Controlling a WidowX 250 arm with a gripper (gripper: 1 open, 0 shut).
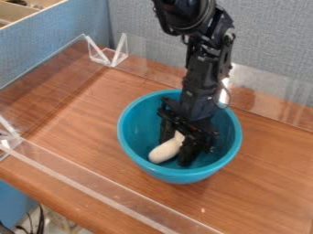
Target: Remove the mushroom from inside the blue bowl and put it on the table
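Your brown wood-grain tabletop (73,114) spreads across the view, its smooth surface streaked with grain and crossed along the near side by a clear acrylic strip (104,190). Behind it, a grey, fabric-textured partition (137,32) fills the background, and a blue-grey panel (47,57) of similar texture stands at the left.

Your black, jointed robot arm (208,46) reaches down from the top of the view into a round, deep, glossy turquoise-blue plastic bowl (141,174), which sits upright on the tabletop, right of the view's centre. The arm's dark, angular gripper (184,137) is down inside the bowl, its fingers spread apart, on either side of the mushroom's upper end; whether they have a firm hold on it, you cannot tell.

The toy mushroom (164,152) lies inside the bowl, toward its left side, with its thick, smooth, cream-white stem showing. Its long axis runs diagonally across your view: the rounded, pale stem end points to the lower left, and the other end runs to the upper right, under the gripper, where the cap is hidden from you.

Two clear, angular acrylic brackets, one at the far left corner (108,52) and one at the left edge (7,135), flank the tabletop. You can read no brand, label or writing.
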